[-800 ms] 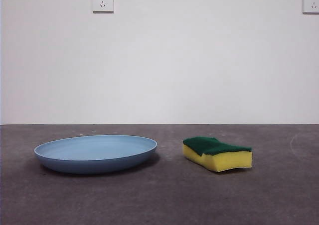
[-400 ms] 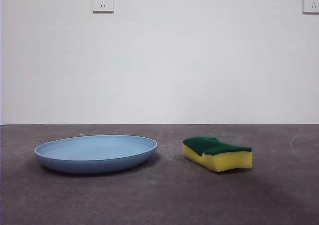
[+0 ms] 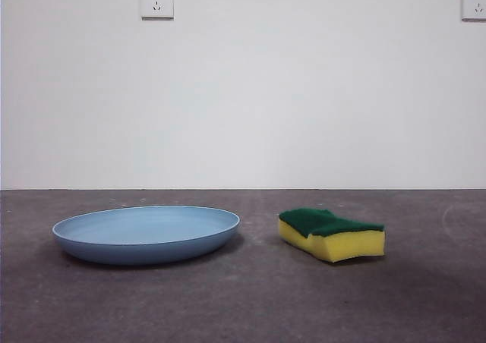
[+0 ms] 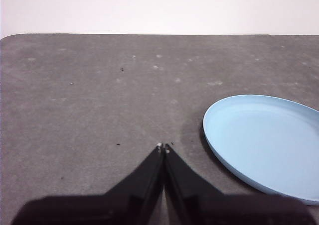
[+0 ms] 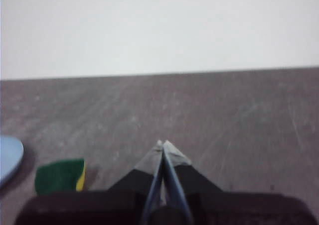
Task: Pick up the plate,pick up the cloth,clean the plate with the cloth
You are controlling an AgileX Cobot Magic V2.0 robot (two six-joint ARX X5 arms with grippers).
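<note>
The light blue plate (image 3: 146,233) lies flat on the dark grey table at the left of the front view. The cloth, a yellow sponge with a green scouring top (image 3: 331,234), lies to its right, apart from it. No arm shows in the front view. My left gripper (image 4: 163,147) is shut and empty above the bare table, with the plate (image 4: 264,138) off to one side. My right gripper (image 5: 163,144) is shut and empty, with the sponge (image 5: 61,175) and a sliver of the plate (image 5: 9,158) off to one side.
A white wall stands behind the table, with two sockets (image 3: 156,1) (image 3: 473,3) high up. The table's far edge (image 4: 149,34) shows in the left wrist view.
</note>
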